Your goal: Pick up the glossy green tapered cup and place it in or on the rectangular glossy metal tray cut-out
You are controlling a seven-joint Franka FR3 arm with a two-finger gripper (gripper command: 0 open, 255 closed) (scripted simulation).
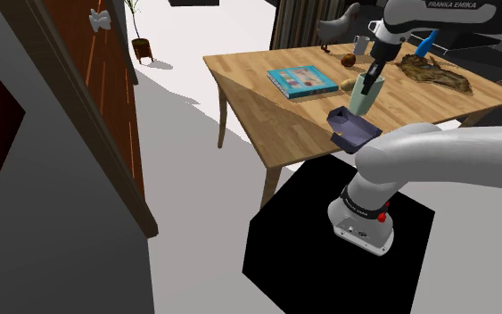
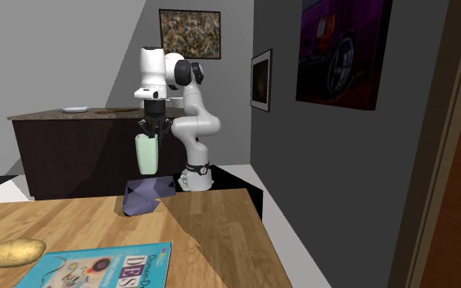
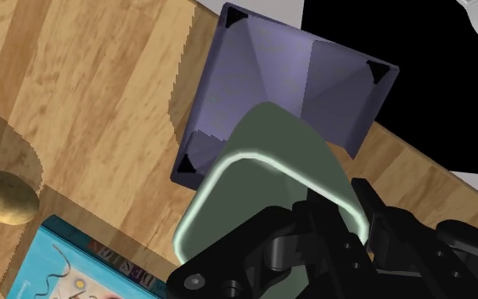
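A pale green tapered cup hangs in the air, with my black gripper shut on its rim. In the second exterior view the cup is upright under the gripper, a short way above the tray. The tray is a square, purple-grey dish at the wooden table's edge nearest the stand. In the wrist view the cup covers one corner of the tray below it. My fingers clasp the cup's rim.
A blue book and a potato lie on the table beside the cup. A mug and a flat brown object sit further back. The table edge and the black stand lie just past the tray.
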